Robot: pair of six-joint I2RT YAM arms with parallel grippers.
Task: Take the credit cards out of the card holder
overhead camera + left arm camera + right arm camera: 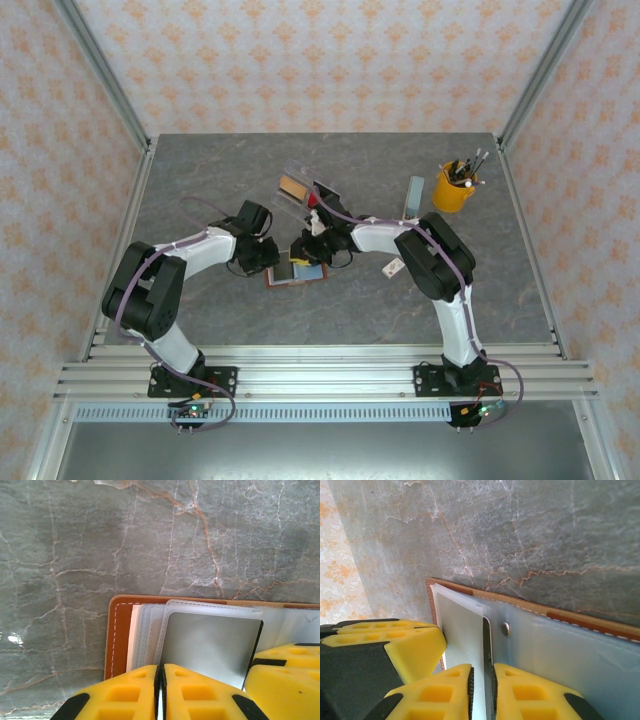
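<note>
Left hand (160, 672) low over the edge of the open card holder (119, 635), yellow fingers (120, 695) pressed almost together with just a thin pale strip in the slit between them; gripped or not, cannot tell. Right hand (482, 672) just beside it, closed on a thin dark-edged sheet (487, 645) standing edge-on out of the clear pockets (560, 650); card or pocket page, cannot tell. Card holder lying flat and spread open on the grey marble desk (200, 180), between the two arms, brown leather border with white stitching framing layered clear pockets and a small metal stud (505, 628). Seen from above, both hands meeting over the holder, a yellow finger of each also in the other's wrist view. Behind them, apart from the holder, a clear tray (300, 170) with a tan card (292, 187) lying in it. Further right, a yellow cup (455, 190) of pens.
</note>
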